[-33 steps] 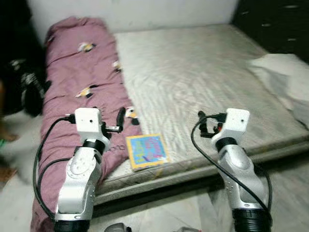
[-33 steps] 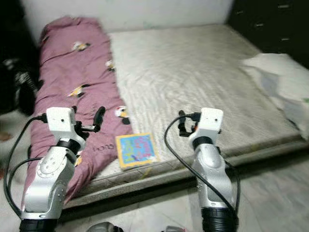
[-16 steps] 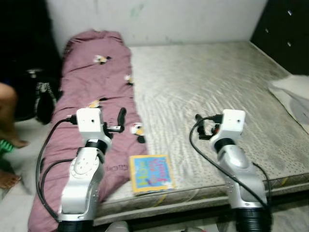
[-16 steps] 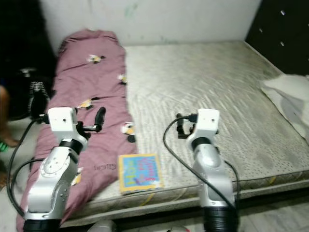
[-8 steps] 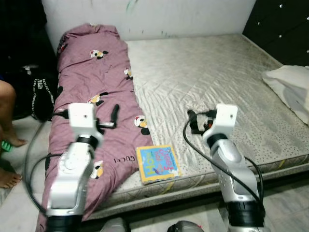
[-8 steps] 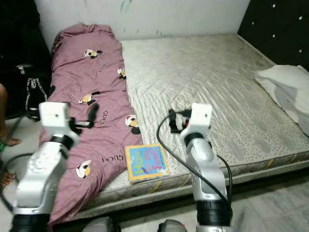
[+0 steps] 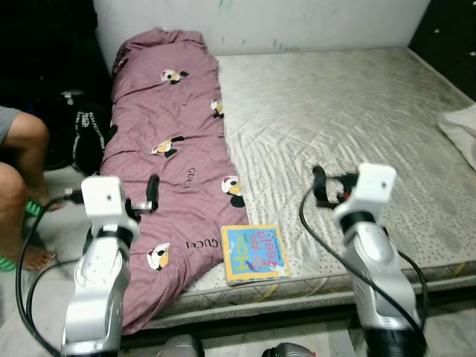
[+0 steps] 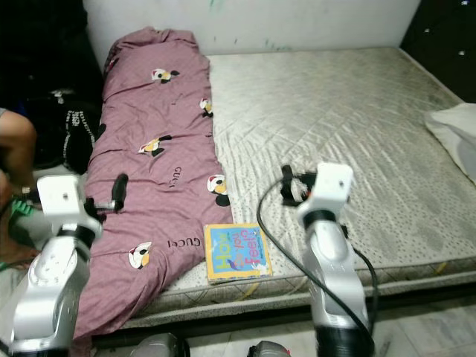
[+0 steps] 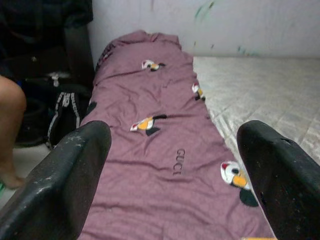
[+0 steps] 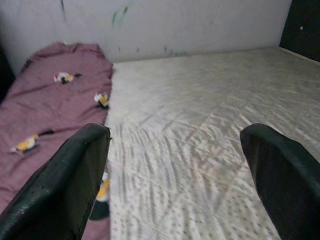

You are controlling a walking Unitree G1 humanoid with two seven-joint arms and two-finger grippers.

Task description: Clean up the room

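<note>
Colourful book (image 7: 255, 253) on mattress (image 7: 349, 111) beside purple blanket (image 7: 167, 149)

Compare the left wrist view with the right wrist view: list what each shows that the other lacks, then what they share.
Left wrist view alone: a person's knee, a black bag on the floor beside the bed, and the "GUCCI" lettering on the blanket, seen between the open fingers of the left claw.

Right wrist view alone: the broad bare stretch of the mattress and the dark furniture at its far corner, between the open fingers of the right claw.

Both: the purple blanket with bird prints, the mattress edge next to it, and the stained white wall.
</note>
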